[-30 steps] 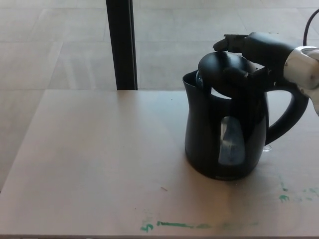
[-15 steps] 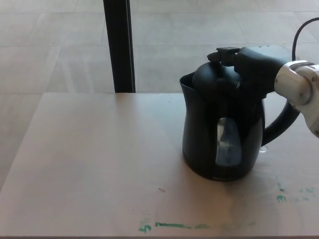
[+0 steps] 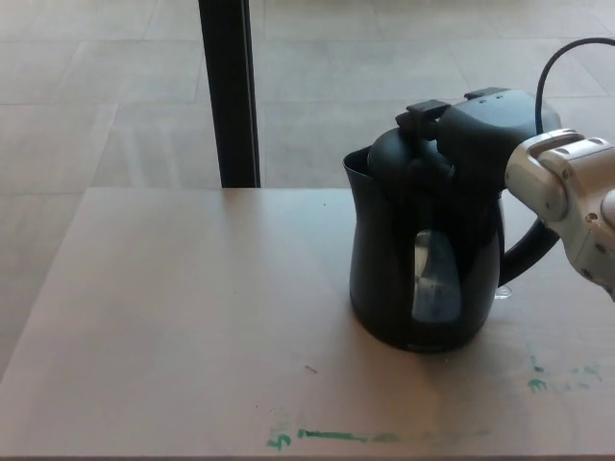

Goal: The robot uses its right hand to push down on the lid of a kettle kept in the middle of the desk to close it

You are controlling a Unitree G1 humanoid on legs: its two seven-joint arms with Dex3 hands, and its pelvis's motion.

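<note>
A black electric kettle (image 3: 423,259) with a clear water window stands on the right half of the desk (image 3: 192,317). Its lid (image 3: 394,154) lies nearly flat on the rim, with the spout at the left. My right hand (image 3: 476,130) rests on top of the lid, pressing from above; its silver wrist comes in from the right edge. The hand holds nothing and its fingers lie flat over the lid. The kettle's handle (image 3: 528,250) curves out below my wrist. My left hand does not show.
A black post (image 3: 229,91) stands behind the desk's far edge, left of the kettle. Green marks (image 3: 327,437) run along the desk's front edge. A tiled floor lies beyond. A black cable (image 3: 557,58) loops at the upper right.
The lid stood tilted up a second ago and now lies down on the kettle. My right hand has come down and forward onto it. The view has shifted slightly.
</note>
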